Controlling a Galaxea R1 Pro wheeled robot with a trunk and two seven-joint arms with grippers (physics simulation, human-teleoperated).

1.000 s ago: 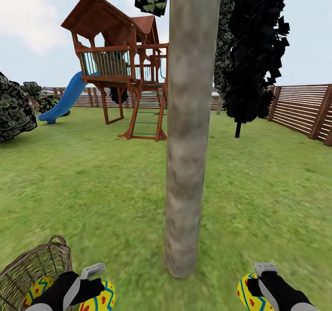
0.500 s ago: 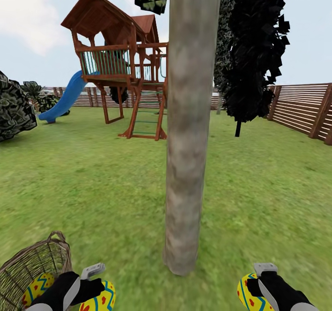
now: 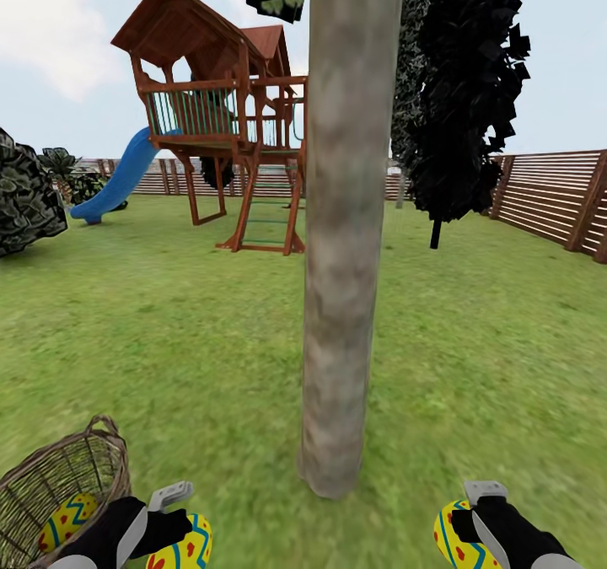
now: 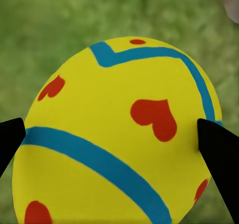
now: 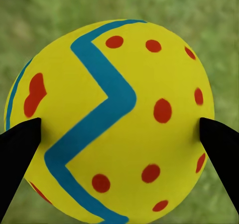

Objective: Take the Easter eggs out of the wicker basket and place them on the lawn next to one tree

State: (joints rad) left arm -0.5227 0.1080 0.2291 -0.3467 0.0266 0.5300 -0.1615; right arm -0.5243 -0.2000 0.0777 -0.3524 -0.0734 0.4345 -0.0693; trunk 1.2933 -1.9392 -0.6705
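Observation:
The tree rises as a pale grey-brown trunk just ahead, its base meeting the lawn. The wicker basket sits low at the left with one Easter egg inside it. Beside the basket, my left gripper is shut on a second yellow egg, seen close up as the egg pinched between the black fingertips. To the right of the trunk, my right gripper is shut on a third egg; the egg sits between its fingertips above grass.
A wooden playset with a blue slide stands beyond the trunk. A nearly black-leaved tree is at the right, a dark bush at the left, and a slat fence borders the garden.
The head view has crept slightly, so the basket and trunk base sit a little higher in the picture. Both grippers keep their eggs in the same place.

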